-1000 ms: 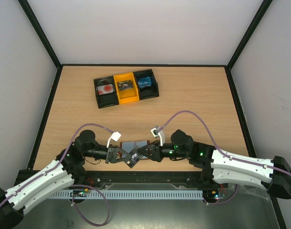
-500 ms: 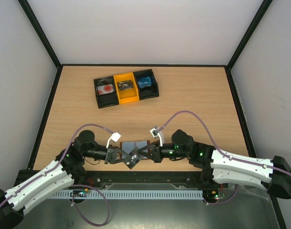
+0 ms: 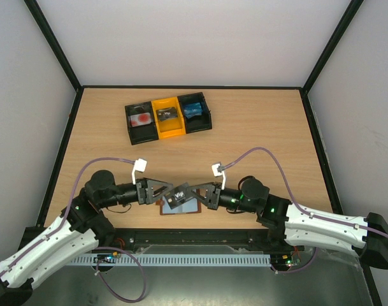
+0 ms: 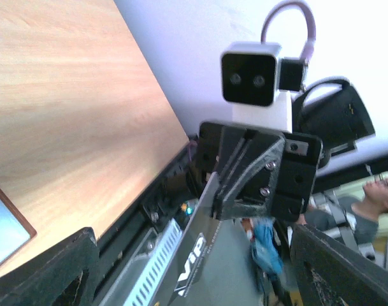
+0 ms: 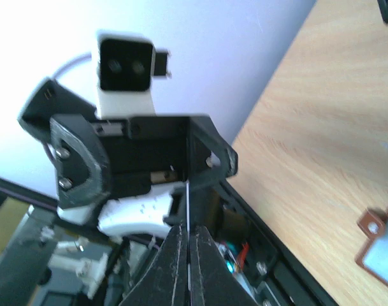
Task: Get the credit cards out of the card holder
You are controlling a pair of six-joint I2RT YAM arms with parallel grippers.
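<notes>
Top view: even, soft light from above; pale wooden tabletop [image 3: 257, 127] w/ only faint shadows by the white robot arms [image 3: 53, 239], white walls [image 3: 200, 38] nearly blown out. Left wrist view: v. bright backgrnd, black plastic fingers [image 4: 47, 268] in the bottom corners out of focus, dark grey plastic card [image 4: 197, 255] fairly sharp. Right wrist view: wall glare, foregrnd prob. soft.

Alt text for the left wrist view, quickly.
The right end effector, shut, holds a grey card marked VIP in mid-air facing this camera. A corner of the card holder lies on the wooden table at lower left.
</notes>
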